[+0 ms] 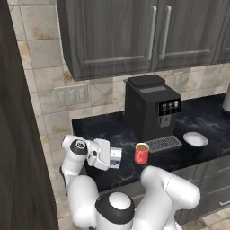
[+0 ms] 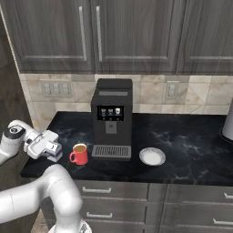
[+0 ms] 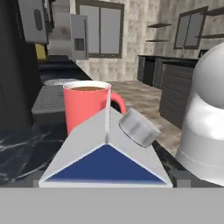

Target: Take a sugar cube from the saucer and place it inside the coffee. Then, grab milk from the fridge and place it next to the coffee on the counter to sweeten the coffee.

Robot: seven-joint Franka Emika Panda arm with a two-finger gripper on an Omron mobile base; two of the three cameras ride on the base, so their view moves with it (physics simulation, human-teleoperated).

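The milk [image 1: 116, 158] [image 2: 55, 154], a white carton with a blue band, stands upright on the black counter [image 1: 112, 130] [image 2: 191, 141], just left of the coffee [image 1: 141, 154] [image 2: 80, 154]. In the hand view the milk's gable top [image 3: 105, 148] sits close below the camera, with the red mug of coffee [image 3: 85, 107] right behind it. My gripper [image 1: 111, 157] [image 2: 53, 151] is at the carton, closed on it, its jaws holding either side. The white saucer [image 1: 195, 139] [image 2: 152, 156] lies right of the drip tray. The sugar cube and the fridge are out of view.
A black coffee machine [image 1: 150, 108] [image 2: 111, 118] stands behind the mug, its drip tray [image 1: 162, 143] beside it. Dark grey wall cabinets [image 2: 113, 32] hang above. A tall dark panel [image 1: 18, 134] borders the counter's left end. A grey vessel [image 2: 227, 123] stands far right.
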